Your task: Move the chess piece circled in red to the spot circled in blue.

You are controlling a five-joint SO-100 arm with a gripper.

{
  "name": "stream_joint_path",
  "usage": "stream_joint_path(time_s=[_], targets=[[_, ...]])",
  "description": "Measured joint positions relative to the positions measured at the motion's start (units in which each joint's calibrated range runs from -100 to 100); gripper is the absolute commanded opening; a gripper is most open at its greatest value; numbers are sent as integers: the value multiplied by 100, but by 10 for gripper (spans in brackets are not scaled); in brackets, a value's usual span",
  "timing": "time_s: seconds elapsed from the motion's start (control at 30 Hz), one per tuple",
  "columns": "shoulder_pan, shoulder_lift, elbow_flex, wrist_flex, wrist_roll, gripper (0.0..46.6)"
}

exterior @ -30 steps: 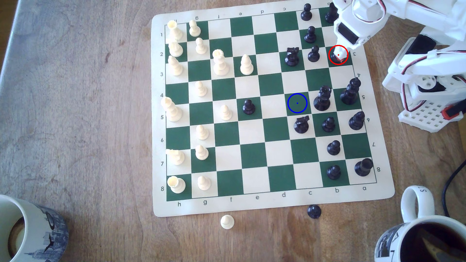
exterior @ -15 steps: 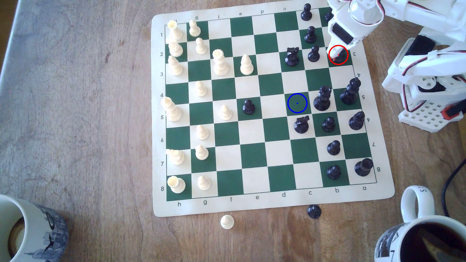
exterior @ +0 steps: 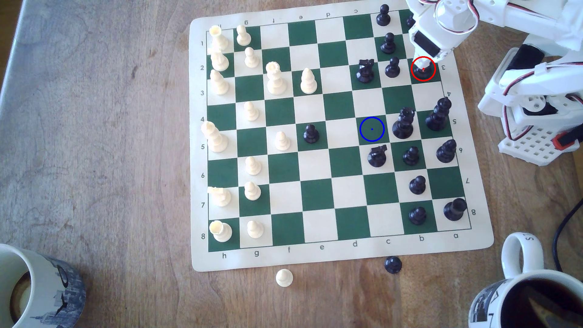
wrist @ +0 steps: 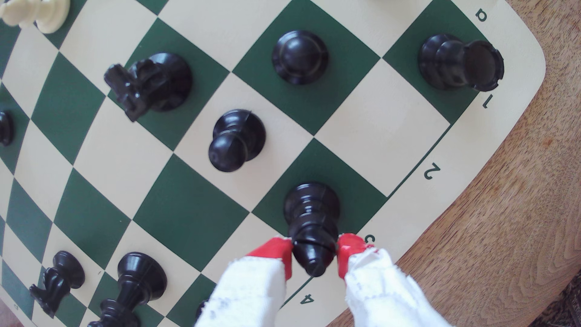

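The chess piece [exterior: 422,72] is a black bishop standing upright on the red-circled green square near the board's edge at the exterior view's right. My gripper [exterior: 422,66] comes down on it from above. In the wrist view the gripper [wrist: 315,251] has its red fingertips [wrist: 276,251] pressed against both sides of the chess piece's [wrist: 312,213] head, shut on it. Its base still rests on the square. The spot [exterior: 372,129] is a bare green square with a blue circle, toward the board's middle.
A black pawn [exterior: 392,67] and a black knight [exterior: 365,71] stand just beside the piece. A tall black piece [exterior: 403,124] and another knight [exterior: 377,155] border the spot. Two loose pawns [exterior: 393,264] lie off the board [exterior: 347,255]. A full mug [exterior: 536,299] stands at the near right.
The gripper shifted slightly toward the exterior view's left. Its fingers drew in around the bishop's head. The bishop stays on its square.
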State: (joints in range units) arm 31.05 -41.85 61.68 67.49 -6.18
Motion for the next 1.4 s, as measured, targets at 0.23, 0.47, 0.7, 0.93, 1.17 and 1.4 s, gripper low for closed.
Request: stream_joint_path(time_s=[0.23, 0.47, 0.7, 0.93, 1.17, 1.4], targets=[[-125, 0, 0, -24, 0, 65], [-125, 25, 0, -24, 0, 15], [-37, 25, -9, 24, 49, 3], [243, -142, -777, 837, 200, 3], [-81, -503, -1997, 1745, 200, 3], [-1003, -528, -2286, 1657, -63, 3]])
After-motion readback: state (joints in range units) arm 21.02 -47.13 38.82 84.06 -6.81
